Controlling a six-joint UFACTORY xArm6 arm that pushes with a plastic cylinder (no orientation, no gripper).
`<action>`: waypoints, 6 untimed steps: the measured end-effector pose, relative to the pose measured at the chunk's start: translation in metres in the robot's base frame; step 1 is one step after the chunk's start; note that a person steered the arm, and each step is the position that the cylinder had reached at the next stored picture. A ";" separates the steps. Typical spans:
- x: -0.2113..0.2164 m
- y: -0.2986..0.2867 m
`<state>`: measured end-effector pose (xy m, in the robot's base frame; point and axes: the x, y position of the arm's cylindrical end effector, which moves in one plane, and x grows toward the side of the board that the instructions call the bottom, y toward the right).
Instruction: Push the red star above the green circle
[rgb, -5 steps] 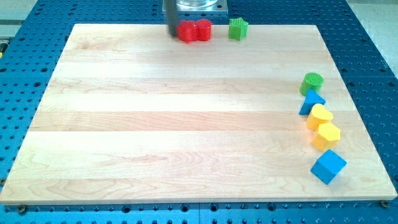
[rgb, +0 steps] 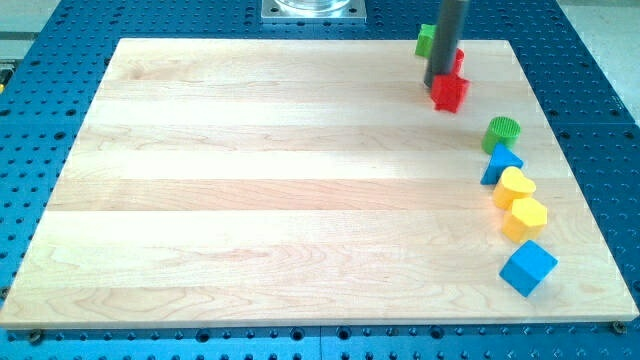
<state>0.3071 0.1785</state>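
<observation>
Here, in the camera view, my tip (rgb: 438, 87) has no jaws to spread or press; it is just a dark rod, touching the red star (rgb: 450, 92) on that block's left side. Another red block (rgb: 458, 60) peeks out behind the rod, and a green block (rgb: 425, 40) sits at the rod's left, near the board's (rgb: 250, 200) top edge. The green circle (rgb: 502, 131) is near, down and to the view's right. Below it sit a blue triangle (rgb: 500, 163), 2 yellow blocks (rgb: 520, 200) and a blue cube (rgb: 527, 267). I think the push is almost done. Next, I should nudge the star a little more to the view's right, so it ends up straight above the circle without bumping it.
</observation>
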 end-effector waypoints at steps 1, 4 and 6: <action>0.001 -0.018; 0.010 0.020; 0.030 0.158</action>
